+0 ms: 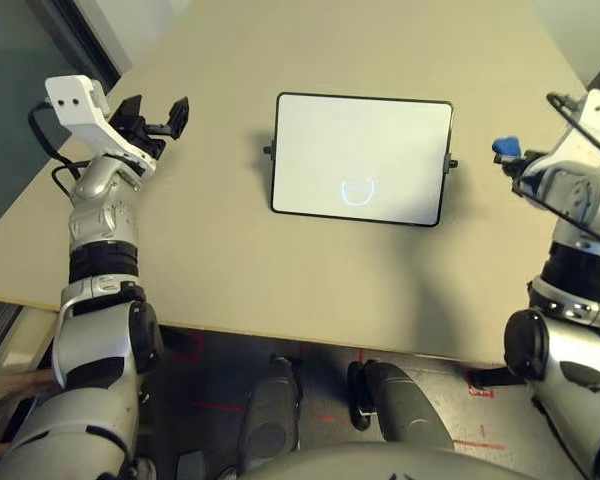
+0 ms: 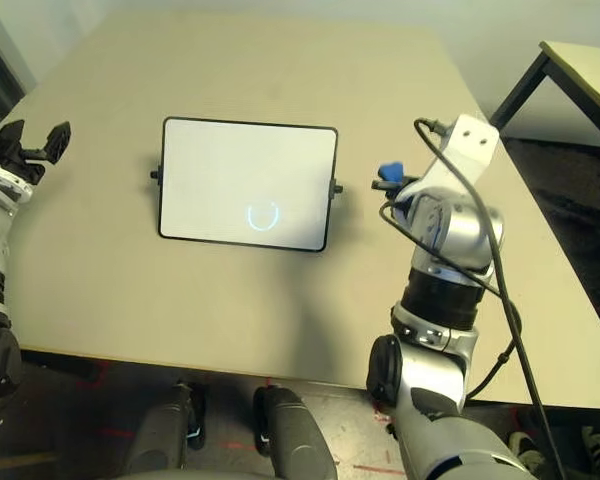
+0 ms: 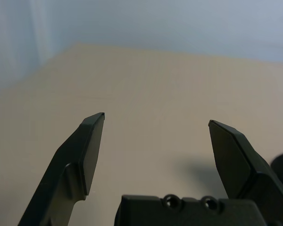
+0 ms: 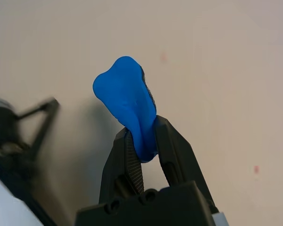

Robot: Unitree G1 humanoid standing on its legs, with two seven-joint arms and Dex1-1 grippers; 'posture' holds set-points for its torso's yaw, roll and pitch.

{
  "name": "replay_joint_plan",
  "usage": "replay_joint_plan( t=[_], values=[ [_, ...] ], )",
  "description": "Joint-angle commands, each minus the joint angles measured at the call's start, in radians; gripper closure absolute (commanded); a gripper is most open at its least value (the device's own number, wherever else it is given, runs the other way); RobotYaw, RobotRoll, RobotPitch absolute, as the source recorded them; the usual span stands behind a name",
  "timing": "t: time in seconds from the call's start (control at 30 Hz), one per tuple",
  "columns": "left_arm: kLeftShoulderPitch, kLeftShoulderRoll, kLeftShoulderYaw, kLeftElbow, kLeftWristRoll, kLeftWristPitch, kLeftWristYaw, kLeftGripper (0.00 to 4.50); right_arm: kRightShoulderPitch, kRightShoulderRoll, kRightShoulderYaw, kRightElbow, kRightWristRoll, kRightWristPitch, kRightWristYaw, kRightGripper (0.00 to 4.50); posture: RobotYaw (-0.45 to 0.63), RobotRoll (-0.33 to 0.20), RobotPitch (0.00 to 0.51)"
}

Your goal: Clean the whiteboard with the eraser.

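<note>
The whiteboard [image 1: 360,158] lies flat in the middle of the table, white with a thin black frame and a small knob on each side. Its surface shows a faint bluish ring and no red marks that I can make out. The eraser [image 4: 127,106], a small bright blue block, is pinched between the fingers of my right gripper [image 4: 142,129], which is shut on it. That gripper hovers just right of the board's right edge, where the eraser [image 2: 389,172] sticks out toward the board. My left gripper [image 1: 170,115] is open and empty, left of the board.
The beige table [image 1: 230,260] has bare surface all around the board. Its front edge runs just ahead of my body. A second table [image 2: 580,70] stands off to the far right, across a dark floor gap.
</note>
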Motion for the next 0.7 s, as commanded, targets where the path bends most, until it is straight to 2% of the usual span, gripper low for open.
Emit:
replay_joint_plan(
  t=[0.03, 0.43, 0.53, 0.7],
  values=[
    [-0.001, -0.006, -0.01, 0.03, 0.009, -0.008, -0.012, 0.0, 0.052, 0.038, -0.038, 0.017, 0.01, 0.011, -0.04, 3.94, -0.04, 0.0, 0.116],
    [-0.001, -0.019, -0.018, 0.048, 0.01, 0.0, -0.024, 0.0, 0.122, 0.056, -0.079, 0.082, 0.046, -0.069, -0.092, 3.94, -0.04, 0.0, 0.109],
    [0.003, -0.034, -0.016, 0.049, 0.007, -0.001, -0.017, 0.0, 0.141, 0.056, -0.071, 0.067, 0.059, -0.074, -0.09, 2.93, -0.04, 0.0, 0.109],
    [0.0, -0.062, -0.019, 0.044, 0.008, 0.01, -0.003, 0.0, 0.126, 0.003, -0.054, 0.1, 0.091, -0.122, -0.061, 1.25, -0.05, 0.0, 0.12]
  ],
)
